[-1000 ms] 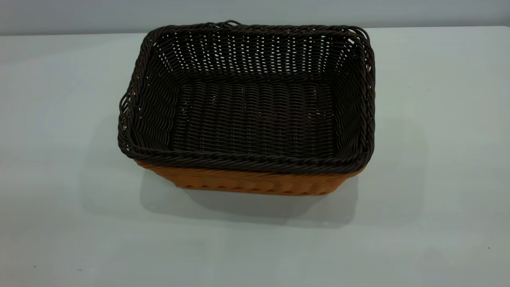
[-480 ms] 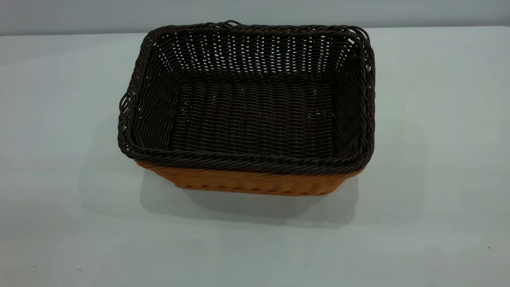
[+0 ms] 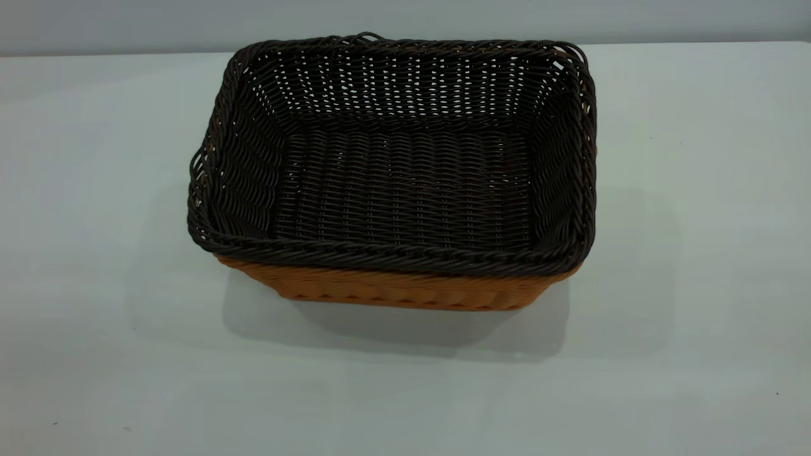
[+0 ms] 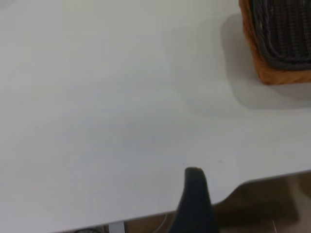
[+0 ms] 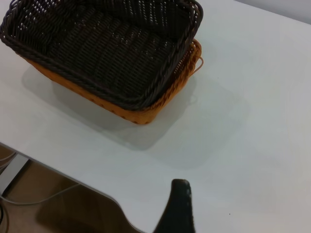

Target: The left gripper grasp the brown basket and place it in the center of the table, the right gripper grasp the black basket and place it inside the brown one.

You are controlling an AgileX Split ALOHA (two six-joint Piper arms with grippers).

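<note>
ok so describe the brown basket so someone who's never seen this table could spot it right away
Start at the pale table; the only things on it are two nested woven baskets near its middle. The brown basket is the outer, lower one, showing as an orange-brown wicker band under the black basket seated inside it. Its warm orange colour sets it apart from the dark inner basket.

Of the left hand (image 4: pixel 193 194) only one dark fingertip is seen in its wrist view, so its opening cannot be judged. The right hand (image 5: pixel 177 204) is likewise shown by a single dark fingertip, nothing held.
</note>
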